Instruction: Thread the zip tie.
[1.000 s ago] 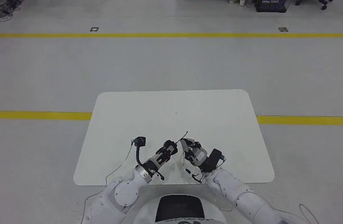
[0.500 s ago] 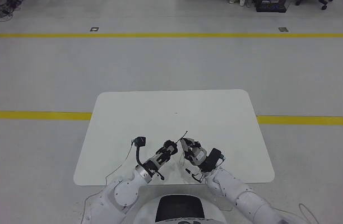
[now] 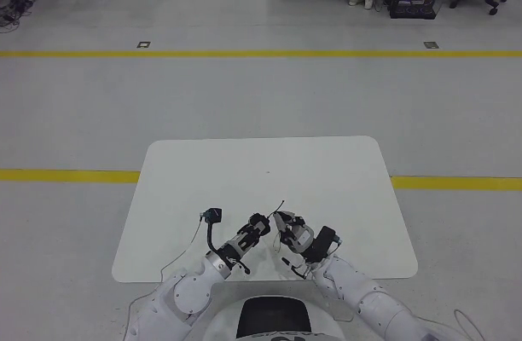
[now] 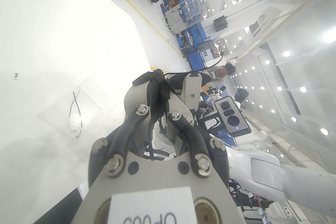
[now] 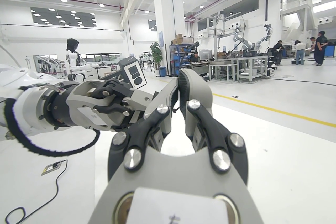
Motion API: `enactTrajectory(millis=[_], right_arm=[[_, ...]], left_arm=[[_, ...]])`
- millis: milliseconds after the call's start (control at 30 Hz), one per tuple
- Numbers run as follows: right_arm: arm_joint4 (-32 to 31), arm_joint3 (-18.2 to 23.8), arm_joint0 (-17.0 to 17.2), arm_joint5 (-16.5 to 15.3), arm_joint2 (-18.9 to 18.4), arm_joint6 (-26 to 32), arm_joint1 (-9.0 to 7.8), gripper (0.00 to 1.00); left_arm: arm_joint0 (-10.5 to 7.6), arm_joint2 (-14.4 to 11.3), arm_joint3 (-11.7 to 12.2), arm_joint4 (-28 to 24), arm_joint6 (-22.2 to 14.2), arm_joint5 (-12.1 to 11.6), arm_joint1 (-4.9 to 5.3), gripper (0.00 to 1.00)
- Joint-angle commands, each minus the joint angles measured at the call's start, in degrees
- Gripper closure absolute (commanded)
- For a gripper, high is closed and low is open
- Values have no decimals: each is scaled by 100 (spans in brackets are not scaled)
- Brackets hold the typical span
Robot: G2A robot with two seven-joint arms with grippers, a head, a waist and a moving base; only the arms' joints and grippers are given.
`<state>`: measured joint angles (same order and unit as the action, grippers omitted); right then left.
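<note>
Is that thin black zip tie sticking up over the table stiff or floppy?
Probably springy, not limp: the zip tie juts upward unsupported. Likely very light, being so thin. Spare ties in the clear bag lie curved, so it should bend easily.

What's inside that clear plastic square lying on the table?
Two thin black strands, likely zip ties, crossed within the plastic's outline. Whether they lie inside it or on top cannot be told.

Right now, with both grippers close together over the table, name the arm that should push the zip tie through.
Right, probably. The zip tie juts from the shut right gripper, its tip free, while the left gripper, also shut, sits just beside it and can hold steady.
</note>
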<state>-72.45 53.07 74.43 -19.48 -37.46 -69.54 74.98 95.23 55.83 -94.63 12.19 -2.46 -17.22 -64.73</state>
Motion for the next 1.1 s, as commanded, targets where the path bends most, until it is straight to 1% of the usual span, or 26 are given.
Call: enactTrajectory(millis=[0,300,733,1067], right_arm=[[6,4,1,0,5,-23,-1,100],[-22,24,-19,0,103,-161,-22,100],[106,-29,-60,0,190,-81,-51,100],[227,-30,-130,0,430,-186,-91,100]], left_arm=[[0,0,0,0,0,0,0,100],[0,0,0,0,0,0,0,100],[0,0,0,0,0,0,0,100],[0,0,0,0,0,0,0,100]])
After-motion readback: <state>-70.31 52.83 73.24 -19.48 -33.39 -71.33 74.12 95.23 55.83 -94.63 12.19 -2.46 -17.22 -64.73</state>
